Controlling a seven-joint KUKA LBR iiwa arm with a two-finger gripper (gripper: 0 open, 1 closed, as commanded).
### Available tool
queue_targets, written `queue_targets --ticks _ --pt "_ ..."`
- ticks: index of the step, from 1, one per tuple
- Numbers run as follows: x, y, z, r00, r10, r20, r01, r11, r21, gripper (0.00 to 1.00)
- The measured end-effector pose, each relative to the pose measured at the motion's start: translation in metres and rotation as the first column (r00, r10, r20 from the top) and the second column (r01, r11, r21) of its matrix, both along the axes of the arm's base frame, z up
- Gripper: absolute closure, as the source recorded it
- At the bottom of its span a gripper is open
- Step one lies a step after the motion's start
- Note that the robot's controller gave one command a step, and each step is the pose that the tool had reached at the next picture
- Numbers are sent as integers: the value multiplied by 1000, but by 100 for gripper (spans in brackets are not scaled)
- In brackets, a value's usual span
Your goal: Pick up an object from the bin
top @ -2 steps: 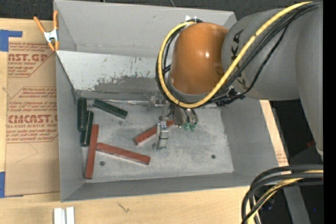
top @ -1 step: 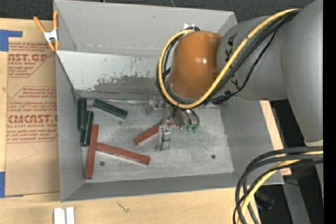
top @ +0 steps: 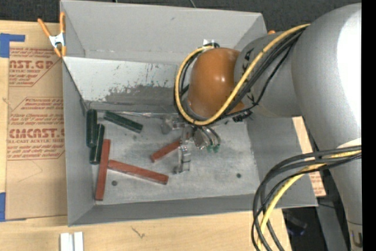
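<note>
**Short red-brown stick (top: 165, 151) by gripper tip, grab looks shaky**

L to R: two dark green sticks (top: 93, 137) along the bin (top: 158, 32) left wall, a 3rd green stick (top: 123, 121) just right of them near the far wall. Two long red-brown sticks (top: 136, 172) sit near-left, forming an L. The short red-brown stick lies mid-bin, flat & slanted, its right end just beside the gripper (top: 184, 160). Open or closed: can't tell. The small green bits are on the gripper's own right-hand parts.

Risks, my guess: the gripper is at the stick's end, not its middle, so it may pivot or slip out on lift. The stick lies flat, so the tip could scrape the floor.
</note>
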State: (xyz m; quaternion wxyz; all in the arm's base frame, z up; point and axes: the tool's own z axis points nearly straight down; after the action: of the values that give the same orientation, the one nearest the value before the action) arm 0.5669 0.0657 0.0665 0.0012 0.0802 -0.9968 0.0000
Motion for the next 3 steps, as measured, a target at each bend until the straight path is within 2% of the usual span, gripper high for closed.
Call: queue_targets --ticks 1,2,3 --pt "1 -9 3 992 123 4 -123 992 1 0" --pt "1 -5 1 999 48 3 -48 999 2 0" --pt "2 -8 3 992 123 6 -123 992 1 100"
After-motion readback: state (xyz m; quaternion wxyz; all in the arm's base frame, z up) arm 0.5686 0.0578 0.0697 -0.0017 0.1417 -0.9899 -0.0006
